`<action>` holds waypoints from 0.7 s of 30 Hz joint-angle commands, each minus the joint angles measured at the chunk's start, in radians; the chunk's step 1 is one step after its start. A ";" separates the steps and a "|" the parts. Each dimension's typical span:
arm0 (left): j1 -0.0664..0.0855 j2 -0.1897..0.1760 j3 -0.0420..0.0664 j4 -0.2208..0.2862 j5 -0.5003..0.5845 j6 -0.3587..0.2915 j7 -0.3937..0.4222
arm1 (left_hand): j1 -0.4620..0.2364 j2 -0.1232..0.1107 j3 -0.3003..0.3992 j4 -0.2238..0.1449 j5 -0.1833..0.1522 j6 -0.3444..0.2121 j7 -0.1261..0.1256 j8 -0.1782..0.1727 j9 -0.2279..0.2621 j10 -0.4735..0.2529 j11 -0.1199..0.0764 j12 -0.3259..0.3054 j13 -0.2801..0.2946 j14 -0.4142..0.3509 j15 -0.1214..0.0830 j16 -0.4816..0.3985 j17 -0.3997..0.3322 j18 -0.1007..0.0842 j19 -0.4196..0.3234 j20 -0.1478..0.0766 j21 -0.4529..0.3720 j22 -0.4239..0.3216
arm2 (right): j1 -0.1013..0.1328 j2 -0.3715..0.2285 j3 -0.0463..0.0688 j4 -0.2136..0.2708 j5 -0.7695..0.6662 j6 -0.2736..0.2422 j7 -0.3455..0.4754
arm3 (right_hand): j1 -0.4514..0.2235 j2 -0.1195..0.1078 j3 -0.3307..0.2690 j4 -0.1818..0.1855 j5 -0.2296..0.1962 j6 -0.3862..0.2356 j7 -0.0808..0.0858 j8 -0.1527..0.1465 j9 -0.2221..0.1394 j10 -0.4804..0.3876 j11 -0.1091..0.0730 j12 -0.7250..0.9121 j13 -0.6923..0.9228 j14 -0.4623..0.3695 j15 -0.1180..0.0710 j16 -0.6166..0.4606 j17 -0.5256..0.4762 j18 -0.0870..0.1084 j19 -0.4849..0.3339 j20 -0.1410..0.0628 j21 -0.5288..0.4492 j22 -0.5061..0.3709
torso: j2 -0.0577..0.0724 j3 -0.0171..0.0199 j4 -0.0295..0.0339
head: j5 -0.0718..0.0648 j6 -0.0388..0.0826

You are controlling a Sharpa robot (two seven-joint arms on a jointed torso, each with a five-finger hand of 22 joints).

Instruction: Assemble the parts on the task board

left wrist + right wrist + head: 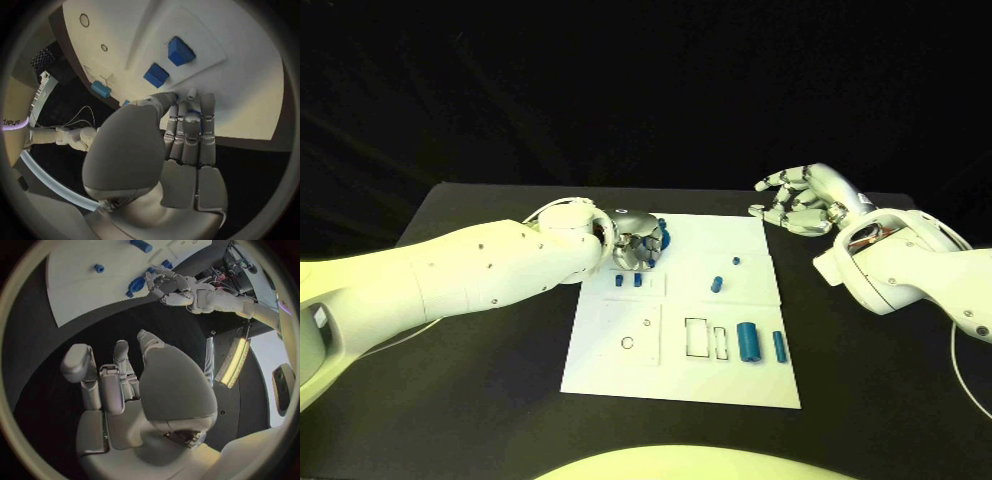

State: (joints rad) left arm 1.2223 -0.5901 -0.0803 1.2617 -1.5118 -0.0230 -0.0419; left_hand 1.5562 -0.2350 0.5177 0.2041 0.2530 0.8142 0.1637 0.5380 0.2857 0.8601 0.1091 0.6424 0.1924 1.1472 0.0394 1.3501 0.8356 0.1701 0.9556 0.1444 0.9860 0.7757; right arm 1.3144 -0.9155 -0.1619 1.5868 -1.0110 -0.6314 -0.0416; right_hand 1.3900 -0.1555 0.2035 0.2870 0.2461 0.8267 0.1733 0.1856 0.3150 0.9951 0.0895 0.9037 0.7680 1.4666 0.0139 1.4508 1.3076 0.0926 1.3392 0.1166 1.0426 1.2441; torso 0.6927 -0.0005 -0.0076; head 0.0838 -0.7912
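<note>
Left hand [638, 243] at far-left edge of task board [733, 380], fingers [187, 125] curled round blue part [662, 237], apparently pinching it; lift straight, keep pinch firm; right hand [805, 200] released, hovering over counter [877, 400], well apart.

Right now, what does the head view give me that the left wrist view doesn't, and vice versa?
Head view alone: the right hand raised over the black table off the board's far right corner, holding nothing, and two blue cylinders lying at the board's near right. Left wrist view alone: the left hand's fingers close up, pressed together, tips at the board edge by a blue part. Both: the white task board, the left hand and two blue blocks standing in it.
</note>
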 commanded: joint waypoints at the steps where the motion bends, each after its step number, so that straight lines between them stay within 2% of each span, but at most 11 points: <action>1: -0.003 0.004 -0.002 -0.001 0.003 0.032 0.008 | -0.015 -0.006 -0.001 -0.003 -0.004 0.008 0.000 -0.005 -0.003 0.007 -0.001 -0.005 -0.003 0.009 0.002 0.007 0.002 0.015 0.000 -0.004 0.005 0.002 | 0.000 0.000 0.000 0.002 -0.004 -0.003 0.012 | 0.003 -0.007 0.005 0.000 0.006 0.002 0.002 0.003 0.001 -0.001 -0.002 -0.003 -0.001 0.044 -0.004 -0.002 0.037 0.016 -0.002 -0.003 -0.005 0.000 | 0.001 -0.0004 -0.0005 | -0.001 -0.001; 10: -0.005 0.006 -0.003 -0.001 0.008 0.033 0.013 | -0.026 -0.011 0.002 -0.007 -0.004 0.000 -0.004 -0.020 -0.012 0.014 -0.004 -0.013 -0.009 0.028 0.000 0.023 0.022 0.013 0.006 -0.006 0.017 0.016 | 0.000 0.000 0.000 0.004 0.000 -0.009 0.015 | 0.000 -0.007 0.006 0.002 0.006 0.002 0.002 0.004 0.001 0.001 -0.002 -0.005 -0.004 0.044 -0.005 -0.002 0.036 0.016 -0.001 -0.004 -0.006 -0.001 | 0.000 0.0003 0.0005 | -0.003 -0.002; 13: -0.005 0.006 -0.003 -0.002 0.009 0.034 0.013 | -0.035 -0.018 0.004 -0.008 -0.004 -0.005 -0.003 -0.030 -0.019 0.004 0.001 -0.027 -0.016 0.026 0.003 0.026 0.015 0.013 0.001 -0.006 0.015 0.014 | 0.000 0.000 0.000 0.004 0.000 -0.012 0.016 | 0.000 -0.007 0.006 0.002 0.006 0.002 0.002 0.004 0.001 0.001 -0.002 -0.005 -0.004 0.044 -0.005 -0.002 0.036 0.016 -0.001 -0.004 -0.006 -0.001 | 0.000 -0.0002 0.0004 | -0.003 -0.002; 21: -0.005 0.007 -0.003 -0.001 0.010 0.040 0.011 | -0.039 -0.019 0.006 -0.009 -0.004 -0.005 -0.001 -0.035 -0.022 -0.002 0.004 -0.036 -0.020 0.023 0.005 0.026 0.008 0.013 -0.002 -0.004 0.015 0.014 | 0.000 0.000 0.000 0.005 0.001 -0.016 0.018 | -0.001 -0.006 0.007 0.002 0.006 0.002 0.001 0.004 0.001 0.002 -0.002 -0.005 -0.005 0.044 -0.005 -0.004 0.034 0.016 -0.002 -0.004 -0.008 -0.003 | 0.000 -0.0001 -0.0002 | -0.003 -0.002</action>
State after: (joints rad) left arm 1.2227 -0.5863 -0.0802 1.2591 -1.5086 -0.0186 -0.0380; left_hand 1.5295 -0.2537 0.5231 0.1986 0.2530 0.8137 0.1641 0.5064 0.2648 0.8654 0.1114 0.6117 0.1734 1.1706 0.0377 1.3705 0.8439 0.1701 0.9594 0.1408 0.9990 0.7902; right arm 1.3144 -0.9156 -0.1621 1.5899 -1.0074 -0.6401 -0.0391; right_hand 1.3900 -0.1555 0.2062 0.2897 0.2460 0.8266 0.1732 0.1856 0.3148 0.9968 0.0911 0.9037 0.7642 1.4666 0.0140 1.4508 1.3074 0.0926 1.3392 0.1166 1.0378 1.2424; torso 0.6927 -0.0005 -0.0072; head 0.0808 -0.7928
